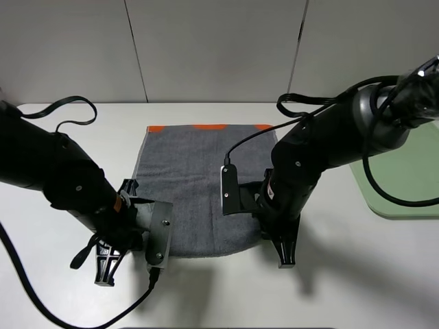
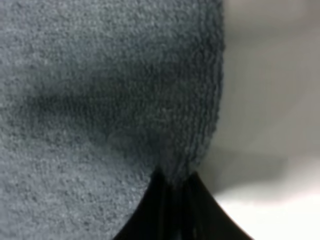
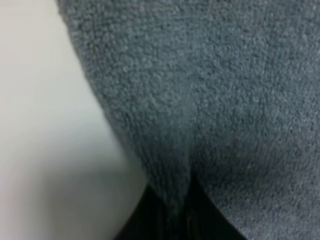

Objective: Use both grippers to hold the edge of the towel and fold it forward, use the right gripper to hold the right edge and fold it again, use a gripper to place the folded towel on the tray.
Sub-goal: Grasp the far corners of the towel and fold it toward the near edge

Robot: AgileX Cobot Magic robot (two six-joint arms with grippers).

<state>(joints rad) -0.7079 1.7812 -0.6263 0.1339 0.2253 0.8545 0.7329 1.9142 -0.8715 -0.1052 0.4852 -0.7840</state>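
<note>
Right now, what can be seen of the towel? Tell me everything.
The towel is dark grey terry cloth, roughly square, lying spread on the white table. Orange marks run along its far end, and a lighter hem shows down its left side. Its near end is pinched near both corners: the left tool and the right tool are each shut on a gathered fold of cloth.

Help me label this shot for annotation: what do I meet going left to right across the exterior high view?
In order: left end effector → towel → right end effector → tray.
</note>
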